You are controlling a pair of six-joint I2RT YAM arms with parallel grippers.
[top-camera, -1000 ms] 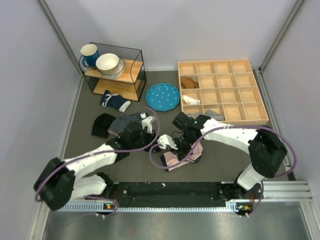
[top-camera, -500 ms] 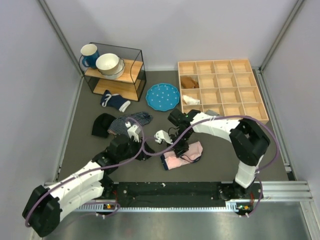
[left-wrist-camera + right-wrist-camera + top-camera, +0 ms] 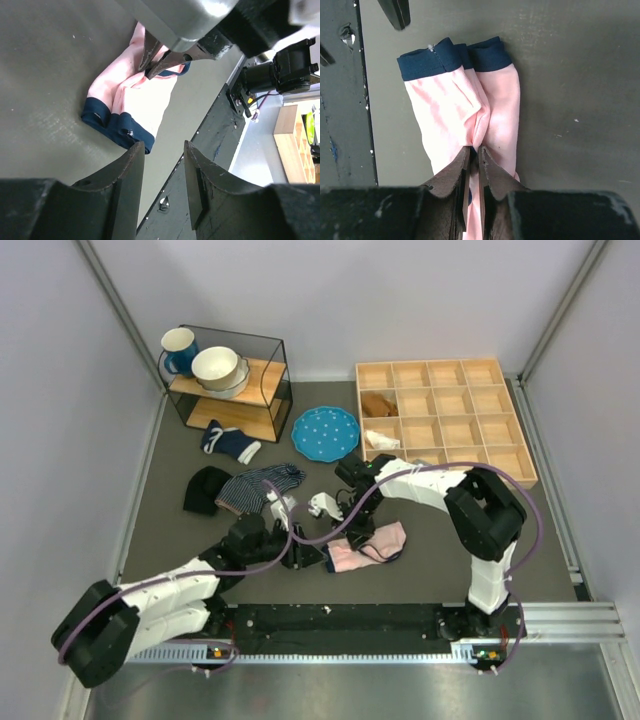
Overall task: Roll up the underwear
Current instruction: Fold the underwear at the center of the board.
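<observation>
Left gripper (image 3: 162, 146): near edge, just left of the underwear; fingers spread, holding nothing, tips close to the navy band.
Underwear (image 3: 465, 115): pink with a navy band, folded lengthwise, flat on the counter by the middle of the near edge.
Right gripper (image 3: 476, 150): over the underwear, fingers pressed together on a pinched ridge of pink cloth.
Striped garment (image 3: 258, 486): left of centre, touching a black cloth (image 3: 205, 490).
Plate (image 3: 325, 430): blue, dotted, centre, toward the far edge.
Shelf (image 3: 272, 375): far left corner; mug (image 3: 178, 348) and bowl (image 3: 218, 367) on the upper board.
Tray (image 3: 497, 423): far right corner, wooden grid; left column holds a brown item (image 3: 378, 405) in one cell and a white item (image 3: 380, 440) in the next cell nearer.
</observation>
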